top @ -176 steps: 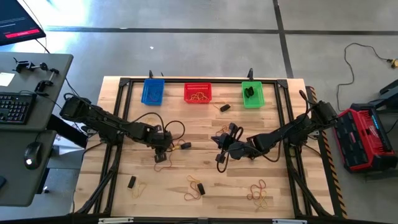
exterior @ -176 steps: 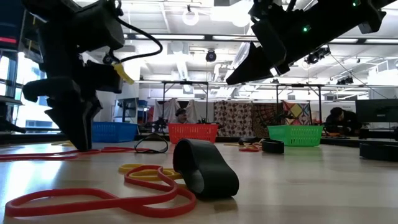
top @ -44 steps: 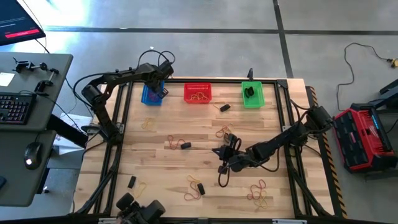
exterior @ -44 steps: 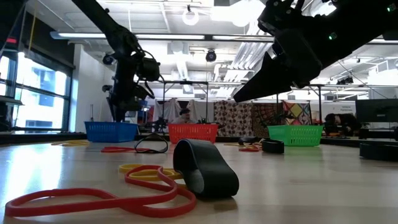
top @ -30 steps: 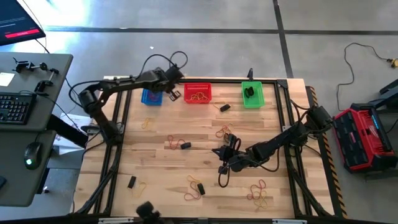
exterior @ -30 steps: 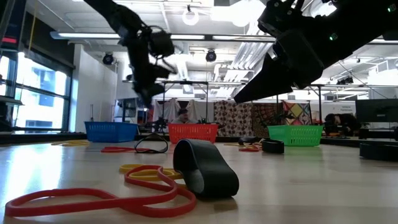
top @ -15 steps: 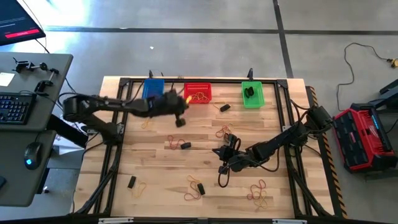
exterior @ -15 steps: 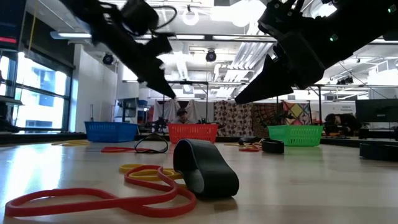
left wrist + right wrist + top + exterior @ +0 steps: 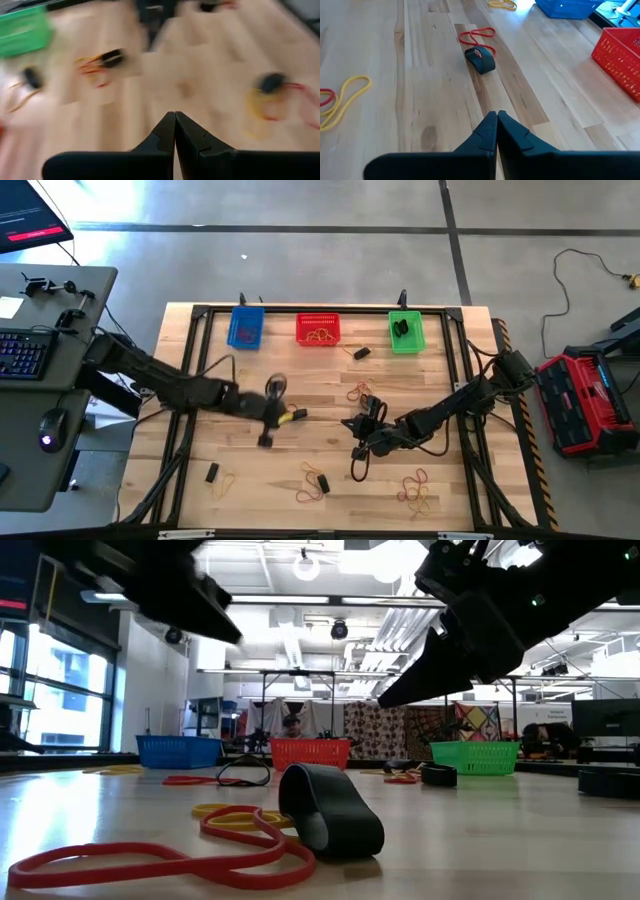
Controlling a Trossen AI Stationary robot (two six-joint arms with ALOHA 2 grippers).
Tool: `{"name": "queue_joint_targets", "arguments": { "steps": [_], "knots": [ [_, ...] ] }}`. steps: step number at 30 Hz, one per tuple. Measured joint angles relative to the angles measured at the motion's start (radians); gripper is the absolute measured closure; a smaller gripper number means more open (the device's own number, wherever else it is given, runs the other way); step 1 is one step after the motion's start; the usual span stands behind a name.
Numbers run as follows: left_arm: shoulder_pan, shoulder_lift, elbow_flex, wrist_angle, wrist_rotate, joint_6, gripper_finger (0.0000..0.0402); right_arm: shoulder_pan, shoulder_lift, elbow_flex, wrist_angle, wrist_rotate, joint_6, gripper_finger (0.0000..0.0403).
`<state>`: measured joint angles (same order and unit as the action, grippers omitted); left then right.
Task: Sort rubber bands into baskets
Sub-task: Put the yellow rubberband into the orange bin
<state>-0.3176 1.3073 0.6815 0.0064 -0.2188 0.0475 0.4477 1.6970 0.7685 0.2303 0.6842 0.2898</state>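
Blue (image 9: 245, 328), red (image 9: 318, 330) and green (image 9: 405, 332) baskets stand in a row at the table's far edge. Tan bands lie in the red one and a dark band in the green one. Loose bands lie on the wood. A dark band with red loops (image 9: 297, 414) shows in the right wrist view (image 9: 480, 59). Another dark band with yellow and red loops (image 9: 320, 482) lies near the front (image 9: 330, 810). My left gripper (image 9: 266, 436) is shut and empty over the table's middle left (image 9: 175, 120). My right gripper (image 9: 347, 426) is shut and empty at mid-table (image 9: 496, 117).
More bands lie scattered: a dark one (image 9: 360, 352) beside the green basket, orange loops (image 9: 360, 392), loops near the front right (image 9: 415, 488), and a dark band (image 9: 212, 473) at the front left. A black frame (image 9: 300, 308) edges the table. A red case (image 9: 585, 400) stands off to the right.
My left gripper has swung from between the blue and red baskets toward the table's near edge and back to the middle left of the table. It stays shut and moves fast enough to blur.
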Motion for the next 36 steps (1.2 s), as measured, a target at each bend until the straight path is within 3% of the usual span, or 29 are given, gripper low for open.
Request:
{"name": "queue_joint_targets", "arguments": {
  "steps": [4, 11, 30, 36],
  "knots": [
    [-0.116, 0.018, 0.000, 0.002, -0.014, -0.053, 0.0401, 0.000, 0.000, 0.000, -0.001, -0.005, 0.001, 0.0403],
    [-0.233, 0.039, 0.000, 0.006, -0.135, -0.096, 0.0401, 0.000, 0.000, 0.000, -0.002, -0.006, -0.009, 0.0403],
    [-0.248, 0.039, 0.000, 0.006, -0.159, -0.123, 0.0401, 0.000, 0.000, 0.000, -0.001, -0.007, -0.029, 0.0403],
    [-0.248, 0.044, 0.000, 0.008, -0.094, -0.136, 0.0399, -0.002, 0.000, 0.000, 0.000, -0.007, -0.063, 0.0403]
  ]
}}
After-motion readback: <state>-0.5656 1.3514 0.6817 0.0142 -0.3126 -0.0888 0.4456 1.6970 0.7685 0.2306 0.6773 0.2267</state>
